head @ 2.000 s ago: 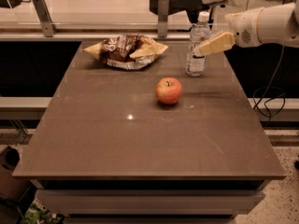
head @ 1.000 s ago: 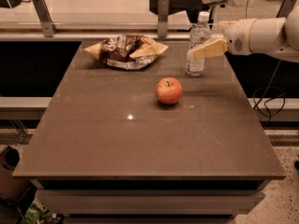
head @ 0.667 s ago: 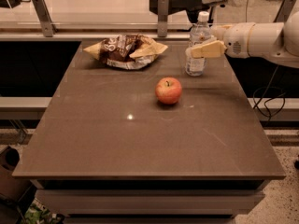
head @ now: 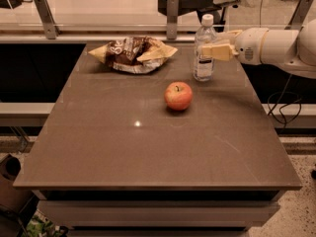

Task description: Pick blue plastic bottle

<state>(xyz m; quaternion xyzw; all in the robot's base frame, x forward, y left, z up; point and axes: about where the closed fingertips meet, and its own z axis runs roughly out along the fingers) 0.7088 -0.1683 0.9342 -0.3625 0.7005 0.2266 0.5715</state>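
Camera view: we find the cream-coloured gripper [head: 214,50] at upper right, level with the middle of the upright slim clear plastic bottle [head: 203,64] just to its left; whether it grips, we cannot tell.

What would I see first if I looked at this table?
A red apple sits near the middle of the table. Behind it, to the right, stands a clear bottle, with the gripper at its side. A crumpled snack bag lies at the back left.
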